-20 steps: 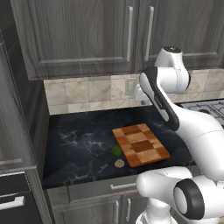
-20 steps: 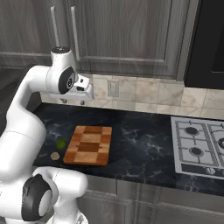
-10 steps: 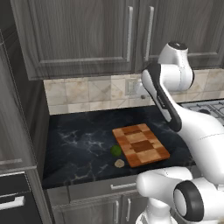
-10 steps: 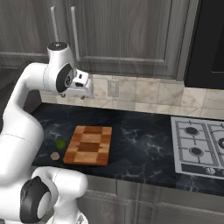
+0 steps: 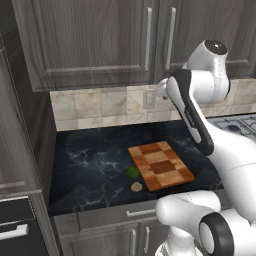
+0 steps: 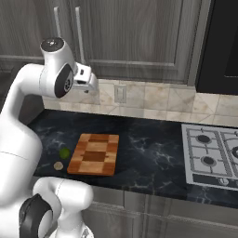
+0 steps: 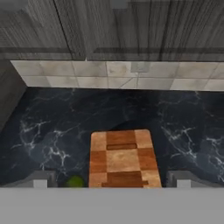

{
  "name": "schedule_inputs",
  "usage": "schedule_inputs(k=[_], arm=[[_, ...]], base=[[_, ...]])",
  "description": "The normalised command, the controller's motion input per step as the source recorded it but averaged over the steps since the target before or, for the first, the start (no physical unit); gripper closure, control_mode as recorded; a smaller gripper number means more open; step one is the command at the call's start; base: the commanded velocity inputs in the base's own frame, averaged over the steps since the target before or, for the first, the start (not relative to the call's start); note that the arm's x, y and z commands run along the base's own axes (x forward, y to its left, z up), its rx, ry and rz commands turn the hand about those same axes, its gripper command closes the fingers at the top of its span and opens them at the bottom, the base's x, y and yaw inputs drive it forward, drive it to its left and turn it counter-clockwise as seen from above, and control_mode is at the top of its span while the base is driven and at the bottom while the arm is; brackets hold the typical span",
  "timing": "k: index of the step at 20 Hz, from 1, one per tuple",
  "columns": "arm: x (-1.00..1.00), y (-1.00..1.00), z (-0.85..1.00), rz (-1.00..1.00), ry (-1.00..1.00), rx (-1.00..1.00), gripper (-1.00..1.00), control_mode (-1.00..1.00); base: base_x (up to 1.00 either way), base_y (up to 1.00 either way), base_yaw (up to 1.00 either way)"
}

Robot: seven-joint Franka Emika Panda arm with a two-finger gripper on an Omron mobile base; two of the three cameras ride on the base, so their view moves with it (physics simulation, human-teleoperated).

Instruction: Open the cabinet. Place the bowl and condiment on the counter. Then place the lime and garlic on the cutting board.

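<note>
Hovering above the cutting board [image 7: 122, 157], the jaws stand wide, holding nothing.

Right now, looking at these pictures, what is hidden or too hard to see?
- Inside the cabinet: both base views, its shut doors hide any contents.
- Garlic: both base views, too small for detail.
- Lime: hand view, bottom edge cuts it off.
- Cutting board: hand view, near end cut off.
- Pincer: right base view, its fingers hidden behind the hand.
</note>
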Motion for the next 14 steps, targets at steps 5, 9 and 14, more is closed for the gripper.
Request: schedule_inputs(k=[5, 9, 14], arm=[[0.05, 0.0, 0.31, 0.0, -0.27, 0.01, -1.0, -1.0], [0.2, 0.0, 0.27, 0.0, -0.23, 0.02, -1.0, -1.0], [0.37, 0.0, 0.28, 0.0, -0.15, 0.03, -1.0, -1.0]], base=[[0.0, 0.0, 0.0], [0.0, 0.0, 0.0], [0.0, 0.0, 0.0]])
